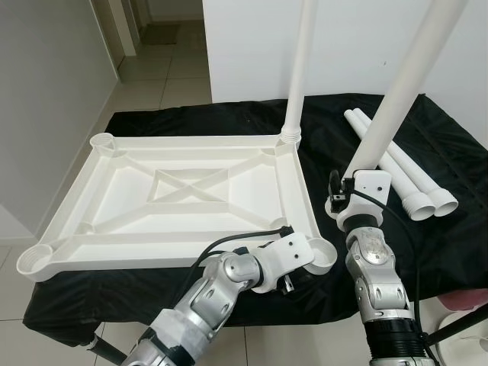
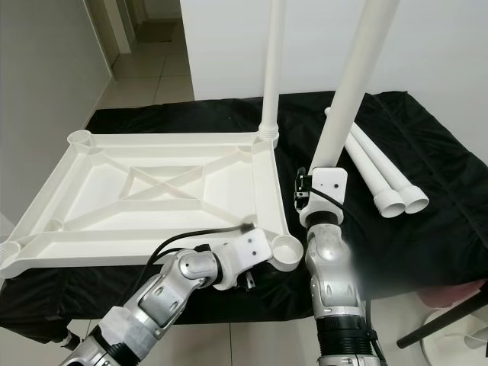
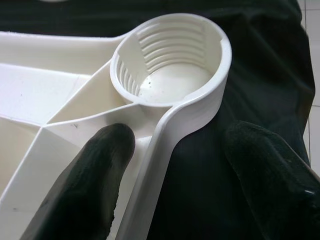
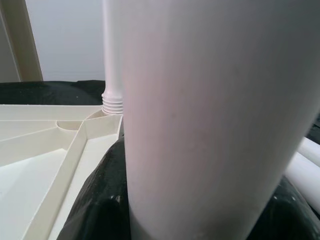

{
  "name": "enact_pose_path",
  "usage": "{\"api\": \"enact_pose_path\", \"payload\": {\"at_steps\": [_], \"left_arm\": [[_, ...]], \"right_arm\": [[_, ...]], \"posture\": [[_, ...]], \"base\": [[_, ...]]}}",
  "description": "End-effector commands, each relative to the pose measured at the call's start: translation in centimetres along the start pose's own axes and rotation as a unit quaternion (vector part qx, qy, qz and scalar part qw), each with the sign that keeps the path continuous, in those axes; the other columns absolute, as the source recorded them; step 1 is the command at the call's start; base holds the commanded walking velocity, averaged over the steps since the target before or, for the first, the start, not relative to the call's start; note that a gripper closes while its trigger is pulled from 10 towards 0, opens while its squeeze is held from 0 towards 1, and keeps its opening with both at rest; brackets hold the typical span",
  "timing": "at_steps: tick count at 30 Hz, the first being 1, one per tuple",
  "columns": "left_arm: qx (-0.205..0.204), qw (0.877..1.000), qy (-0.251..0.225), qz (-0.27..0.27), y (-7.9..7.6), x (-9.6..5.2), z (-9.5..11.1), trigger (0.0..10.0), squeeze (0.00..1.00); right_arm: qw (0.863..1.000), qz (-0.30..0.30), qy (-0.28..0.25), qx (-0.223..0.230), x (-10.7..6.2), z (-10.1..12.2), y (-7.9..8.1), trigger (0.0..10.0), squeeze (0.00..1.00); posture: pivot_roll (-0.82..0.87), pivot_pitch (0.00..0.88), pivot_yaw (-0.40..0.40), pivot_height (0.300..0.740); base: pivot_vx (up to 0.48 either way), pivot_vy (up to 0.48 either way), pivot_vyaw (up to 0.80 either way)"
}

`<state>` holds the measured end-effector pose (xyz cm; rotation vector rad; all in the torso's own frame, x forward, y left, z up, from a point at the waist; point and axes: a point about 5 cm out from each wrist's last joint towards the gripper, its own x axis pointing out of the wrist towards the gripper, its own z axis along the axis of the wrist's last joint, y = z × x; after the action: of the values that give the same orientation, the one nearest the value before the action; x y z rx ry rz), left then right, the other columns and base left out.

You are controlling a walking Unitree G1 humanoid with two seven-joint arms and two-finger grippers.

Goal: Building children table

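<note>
text: none legible | labels: none | brands: none | numbers: none

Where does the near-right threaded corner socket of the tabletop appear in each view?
Left eye: corner socket low, right of centre, beside left gripper.
Right eye, just below centre.
Left wrist, upper centre, beyond the fingers.
Right wrist: none.
Shared landmark: black cloth.

The upside-down white plastic tabletop (image 1: 175, 200) lies on the black cloth-covered surface (image 1: 450, 152), with one white plastic leg (image 1: 300, 69) standing in its far right corner. Two loose white legs (image 1: 408, 183) lie to its right. The left gripper (image 3: 170, 170) straddles the near right edge beside the empty corner socket (image 3: 172, 55).
</note>
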<state>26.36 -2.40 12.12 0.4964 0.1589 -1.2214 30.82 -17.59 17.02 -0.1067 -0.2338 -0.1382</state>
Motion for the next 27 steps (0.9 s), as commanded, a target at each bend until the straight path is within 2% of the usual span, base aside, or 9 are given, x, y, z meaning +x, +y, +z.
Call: {"api": "enact_pose_path", "payload": {"at_steps": [1,6,14,17,19,22,25,27], "left_arm": [[0.011,0.995,-0.02,0.101,1.4,0.8,1.2,10.0,0.0],[0.018,0.991,-0.032,0.133,2.6,1.3,2.2,10.0,0.0],[0.016,0.986,-0.049,0.157,3.2,1.2,2.9,10.0,0.0],[0.012,0.984,-0.059,0.17,3.6,0.5,2.8,10.0,0.0],[0.007,0.984,-0.061,0.17,3.5,-0.5,2.1,10.0,0.0],[0.005,0.984,-0.062,0.168,3.5,-0.9,1.9,10.0,0.0],[0.0,0.986,-0.076,0.146,3.1,-1.6,1.9,10.0,0.0],[0.003,0.988,-0.1,0.116,2.3,-2.6,2.0,10.0,0.0]], "right_arm": [[1.0,0.001,0.002,0.005,0.0,0.0,0.2,10.0,0.0],[1.0,0.001,0.002,0.006,0.1,0.1,0.3,10.0,0.0],[1.0,0.002,0.003,0.008,0.1,0.0,0.4,10.0,0.0],[1.0,0.002,0.003,0.01,0.0,0.0,0.4,10.0,0.0],[1.0,0.01,-0.001,0.019,0.0,0.1,0.6,10.0,0.0],[1.0,0.014,-0.005,0.024,0.0,0.2,0.7,10.0,0.0],[0.999,0.019,-0.013,0.031,0.0,0.5,0.8,10.0,0.0],[0.999,0.018,-0.015,0.033,-0.1,0.6,0.8,10.0,0.0]], "posture": [[-0.07,0.022,0.03,0.74],[-0.06,0.031,0.032,0.74],[-0.07,0.031,0.035,0.74],[-0.07,0.031,0.035,0.74],[-0.06,0.029,0.036,0.74],[-0.06,0.029,0.036,0.74],[-0.06,0.028,0.033,0.74],[-0.05,0.027,0.028,0.74]], "base": [[0.0,0.0,0.0],[0.0,0.0,0.0],[0.0,0.0,0.0],[0.0,0.0,0.0],[0.0,0.0,0.0],[0.0,0.0,0.0],[0.0,0.0,0.0],[0.0,0.0,0.0]]}}
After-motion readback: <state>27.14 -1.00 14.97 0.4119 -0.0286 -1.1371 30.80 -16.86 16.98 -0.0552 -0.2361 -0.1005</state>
